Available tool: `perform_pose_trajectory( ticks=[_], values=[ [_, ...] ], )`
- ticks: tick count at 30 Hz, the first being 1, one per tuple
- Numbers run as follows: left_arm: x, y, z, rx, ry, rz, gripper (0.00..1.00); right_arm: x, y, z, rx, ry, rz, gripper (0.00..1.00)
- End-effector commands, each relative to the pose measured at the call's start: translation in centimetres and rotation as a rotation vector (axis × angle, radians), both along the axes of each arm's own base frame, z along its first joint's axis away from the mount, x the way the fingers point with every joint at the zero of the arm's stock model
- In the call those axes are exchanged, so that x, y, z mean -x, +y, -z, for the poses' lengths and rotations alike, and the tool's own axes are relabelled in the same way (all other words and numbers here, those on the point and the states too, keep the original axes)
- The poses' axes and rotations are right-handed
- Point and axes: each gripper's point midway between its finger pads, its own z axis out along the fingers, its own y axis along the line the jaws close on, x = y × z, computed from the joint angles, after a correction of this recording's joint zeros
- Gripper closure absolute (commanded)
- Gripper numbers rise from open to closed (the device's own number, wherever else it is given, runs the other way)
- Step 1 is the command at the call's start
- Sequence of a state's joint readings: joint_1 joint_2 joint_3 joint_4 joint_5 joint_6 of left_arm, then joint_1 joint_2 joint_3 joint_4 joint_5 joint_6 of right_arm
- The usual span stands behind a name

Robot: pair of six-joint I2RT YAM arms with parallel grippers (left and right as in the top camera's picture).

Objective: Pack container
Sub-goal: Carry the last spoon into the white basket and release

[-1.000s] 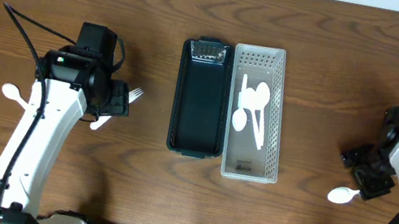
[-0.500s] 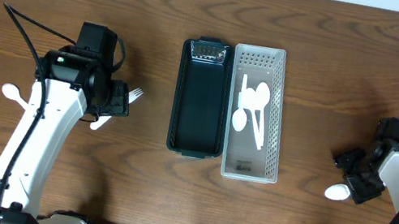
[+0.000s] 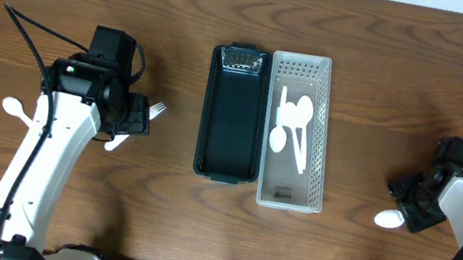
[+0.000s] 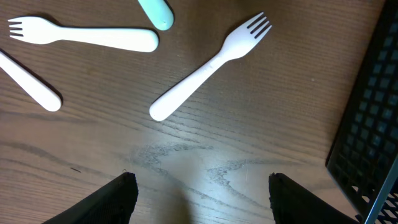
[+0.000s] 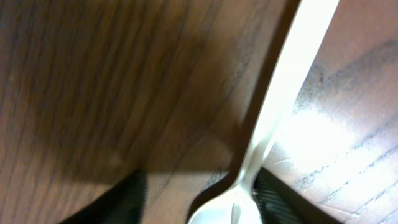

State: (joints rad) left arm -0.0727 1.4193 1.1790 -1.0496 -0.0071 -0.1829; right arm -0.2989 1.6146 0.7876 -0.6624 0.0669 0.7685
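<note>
1. R end effector (image 5: 200,186): fingers apart, straddling the white spoon (image 5: 273,118), which lies flat on the counter (image 3: 393,82), well right of both bins.
2. Spoon sits closer to one finger. I'd centre first, else it prob skids on closing.
3. Thin plastic, so press down low and close gently.
4. Likely dest: clear bin (image 3: 287,193) w/ the other spoons (image 3: 294,127), touching the dark bin (image 3: 233,121).
5. L end effector (image 4: 202,193): apart, holding nothing, near a fork (image 4: 208,68).

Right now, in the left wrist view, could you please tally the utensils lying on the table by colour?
White: 3 (upper fork, lower fork, bare handle)
Mint: 1 (mint handle)
Total: 4
</note>
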Motion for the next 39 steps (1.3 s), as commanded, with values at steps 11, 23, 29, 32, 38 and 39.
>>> perform_pose_trajectory(
  ticks=[11, 23, 29, 32, 38, 39],
  values=[
    [-0.4, 0.3, -0.7, -0.011, -0.018, -0.003, 0.29, 1.5, 0.0, 1.6, -0.003, 0.047, 0.004, 0.97],
    [-0.4, 0.3, -0.7, -0.011, -0.018, -0.003, 0.29, -5.8, 1.0, -4.4, 0.02, -0.159, -0.219, 0.98],
    [-0.4, 0.3, -0.7, -0.011, -0.019, -0.003, 0.29, -12.5, 7.3, -16.3, 0.06, -0.385, -0.52, 0.99],
    [-0.4, 0.3, -0.7, -0.011, -0.019, -0.003, 0.29, -13.8, 12.1, -20.7, 0.065, -0.466, -0.674, 0.99],
    [-0.4, 0.3, -0.7, -0.011, -0.019, -0.003, 0.29, -13.2, 20.1, -22.1, 0.023, -0.508, -0.874, 0.99],
    [-0.4, 0.3, -0.7, -0.011, -0.019, -0.003, 0.29, -12.9, 21.2, -21.5, 0.012, -0.493, -0.903, 0.99]
  ],
)
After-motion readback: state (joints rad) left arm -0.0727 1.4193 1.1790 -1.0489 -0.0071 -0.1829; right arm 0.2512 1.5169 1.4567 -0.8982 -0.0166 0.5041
